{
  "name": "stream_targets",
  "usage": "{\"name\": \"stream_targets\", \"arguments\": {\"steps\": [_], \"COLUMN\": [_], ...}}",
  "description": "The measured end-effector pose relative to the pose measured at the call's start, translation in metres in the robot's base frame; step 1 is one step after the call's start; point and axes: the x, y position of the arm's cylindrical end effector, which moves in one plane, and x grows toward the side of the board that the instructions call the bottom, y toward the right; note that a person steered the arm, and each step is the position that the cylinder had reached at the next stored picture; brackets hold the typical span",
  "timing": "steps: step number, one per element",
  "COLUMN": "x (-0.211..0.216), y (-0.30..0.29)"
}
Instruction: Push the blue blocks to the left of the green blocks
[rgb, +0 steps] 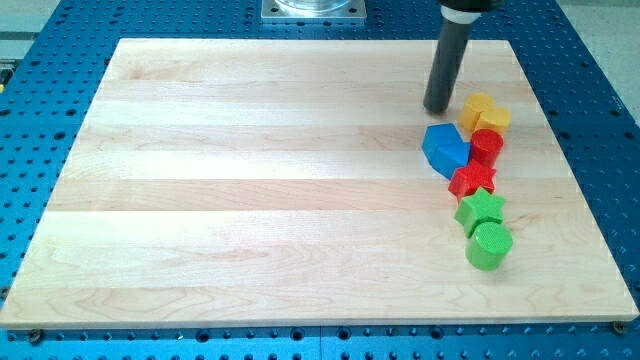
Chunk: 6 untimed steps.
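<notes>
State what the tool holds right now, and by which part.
Nothing is held. My tip rests on the board just above the blue block, with a small gap, left of the yellow block.

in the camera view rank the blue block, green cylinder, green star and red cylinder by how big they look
1. blue block, the largest patch.
2. green cylinder and green star look about alike, and sitting nearer the view's bottom may inflate them, so I won't rank them.
3. red cylinder, smallest, partly hidden behind its neighbours.
</notes>
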Motion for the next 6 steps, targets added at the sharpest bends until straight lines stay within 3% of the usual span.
{"name": "stream_targets", "arguments": {"steps": [1,2,3,4,5,6], "x": [0.072,0.114,0.142,0.117,0.154,0.168], "y": [-0.011,-0.011,-0.011,-0.027,-0.056,-0.029]}}
